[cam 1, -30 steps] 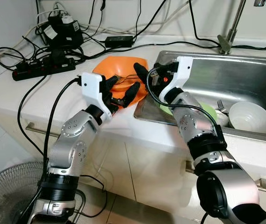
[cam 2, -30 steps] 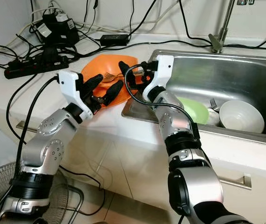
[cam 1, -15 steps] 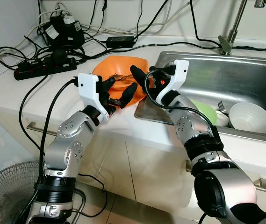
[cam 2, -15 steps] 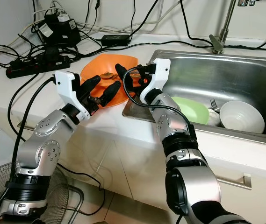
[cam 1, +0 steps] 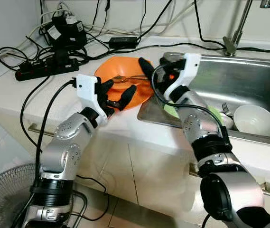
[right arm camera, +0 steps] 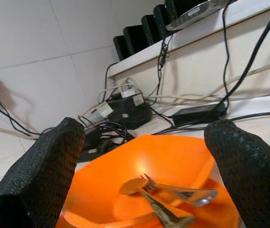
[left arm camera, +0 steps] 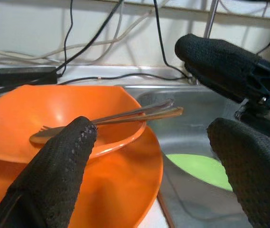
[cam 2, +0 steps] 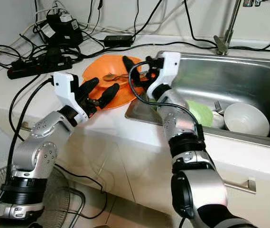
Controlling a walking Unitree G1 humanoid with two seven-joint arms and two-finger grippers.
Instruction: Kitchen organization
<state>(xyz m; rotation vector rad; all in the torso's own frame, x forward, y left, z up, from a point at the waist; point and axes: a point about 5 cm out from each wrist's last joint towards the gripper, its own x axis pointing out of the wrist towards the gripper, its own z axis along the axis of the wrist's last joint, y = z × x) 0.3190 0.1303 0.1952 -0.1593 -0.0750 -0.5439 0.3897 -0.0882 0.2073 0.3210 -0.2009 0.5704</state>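
The white desk (cam 1: 11,95) runs across the scene, and the steel sink (cam 1: 248,80) is sunk into its right part, with the tap (cam 1: 234,28) at the back edge. On the desk, just beside the left wall of the sink, lies an orange plate (left arm camera: 125,190), and an orange bowl (cam 1: 120,78) stands on this plate. Inside the bowl rest a fork (right arm camera: 172,187) and a spoon (right arm camera: 158,209), their handles leaning on the rim toward the sink. In the sink lie a green plate (cam 2: 199,114), a white bowl (cam 1: 258,119) and another fork (cam 1: 224,108) between them. Behind the orange dishes there are a black power strip (cam 1: 42,70), an adapter (cam 1: 120,42) and many cables. The left arm rises from below, bent at the elbow, and its forearm reaches up to the desk edge; the left tool (cam 1: 118,95) hovers at the near rim of the orange plate with its two fingers spread apart, pinching nothing. The right arm is bent over the front edge of the sink, and its wrist turns toward the left; the right tool (cam 1: 156,73) stands at the sink-side rim of the orange bowl, its fingers also spread wide and not closed on anything. A fan (cam 1: 6,194) stands on the floor at the lower left.
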